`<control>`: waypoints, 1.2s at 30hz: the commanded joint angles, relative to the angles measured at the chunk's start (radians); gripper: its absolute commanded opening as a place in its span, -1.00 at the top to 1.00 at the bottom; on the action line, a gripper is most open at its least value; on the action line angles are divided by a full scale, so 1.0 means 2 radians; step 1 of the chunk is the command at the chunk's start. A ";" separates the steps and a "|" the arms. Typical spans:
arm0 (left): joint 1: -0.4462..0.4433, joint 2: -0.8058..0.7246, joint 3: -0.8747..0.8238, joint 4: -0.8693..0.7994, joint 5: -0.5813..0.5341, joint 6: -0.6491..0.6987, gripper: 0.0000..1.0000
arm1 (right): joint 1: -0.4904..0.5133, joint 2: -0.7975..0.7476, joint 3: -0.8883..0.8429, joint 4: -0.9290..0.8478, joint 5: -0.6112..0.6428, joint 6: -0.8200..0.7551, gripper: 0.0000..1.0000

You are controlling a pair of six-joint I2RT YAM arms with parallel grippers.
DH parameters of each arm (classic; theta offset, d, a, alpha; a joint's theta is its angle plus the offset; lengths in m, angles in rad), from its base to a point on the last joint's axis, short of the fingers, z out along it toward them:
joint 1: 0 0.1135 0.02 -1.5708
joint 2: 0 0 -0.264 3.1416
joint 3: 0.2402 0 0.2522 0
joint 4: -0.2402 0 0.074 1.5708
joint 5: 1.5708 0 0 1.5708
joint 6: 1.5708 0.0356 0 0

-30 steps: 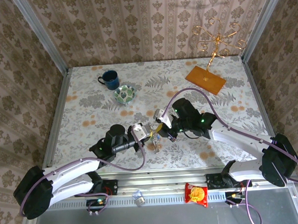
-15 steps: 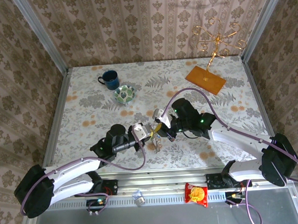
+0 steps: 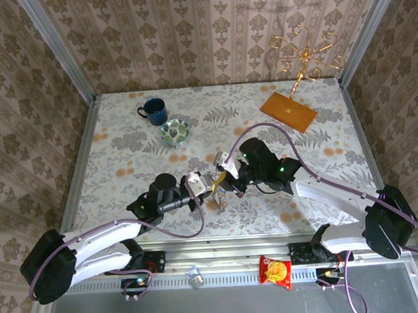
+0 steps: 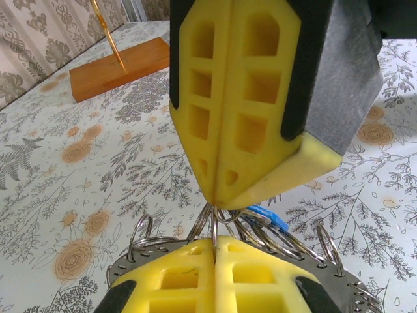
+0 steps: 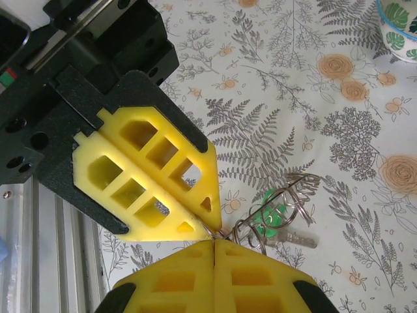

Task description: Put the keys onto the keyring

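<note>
My left gripper [image 3: 210,187] and right gripper [image 3: 224,175] meet tip to tip over the middle of the table. In the left wrist view my left gripper [image 4: 214,240] is shut on a thin wire ring, and the right gripper [image 4: 214,201] is shut on the same bunch of rings from above. The flat grey keyring [image 4: 345,283], with holes along its edge, lies behind my left fingers. A blue-tagged key [image 4: 267,217] hangs among the rings. In the right wrist view the right gripper [image 5: 214,242] touches the left gripper [image 5: 212,225], with a green-tagged key [image 5: 268,218] dangling beside them.
A dark blue mug [image 3: 152,110] and a green-patterned bowl [image 3: 174,132] stand at the back left. A gold wire stand [image 3: 302,53] on an orange wooden base [image 3: 288,111] is at the back right. A red snack packet [image 3: 276,271] lies on the front rail.
Both grippers stay pinched together on the rings. The right gripper has edged slightly left and away from the near edge; the hanging bunch moved with it.
</note>
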 commanded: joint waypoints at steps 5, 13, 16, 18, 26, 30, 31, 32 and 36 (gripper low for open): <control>-0.005 0.000 0.012 0.019 0.014 -0.008 1.00 | 0.006 0.011 0.008 0.014 0.012 0.011 1.00; -0.005 -0.004 0.008 0.022 0.014 -0.007 1.00 | 0.006 0.007 0.009 0.014 0.064 0.035 1.00; -0.005 -0.007 0.006 0.021 0.010 -0.005 1.00 | 0.004 0.005 0.009 0.008 0.074 0.045 1.00; -0.005 -0.008 0.005 0.021 0.009 -0.003 1.00 | 0.001 0.006 0.009 0.007 0.072 0.053 1.00; -0.006 -0.008 0.003 0.018 0.005 0.001 1.00 | -0.006 0.007 0.007 0.010 0.049 0.074 1.00; -0.008 -0.007 0.002 0.017 -0.005 0.005 1.00 | -0.007 0.006 0.007 0.007 0.035 0.075 1.00; -0.008 -0.006 0.002 0.017 -0.007 0.006 1.00 | -0.006 0.004 0.006 0.007 0.026 0.075 1.00; -0.009 -0.005 0.002 0.017 -0.008 0.007 1.00 | -0.006 0.001 0.005 0.008 0.021 0.075 1.00; -0.010 -0.005 0.000 0.023 -0.012 0.009 1.00 | -0.010 -0.011 -0.003 0.003 0.029 0.079 1.00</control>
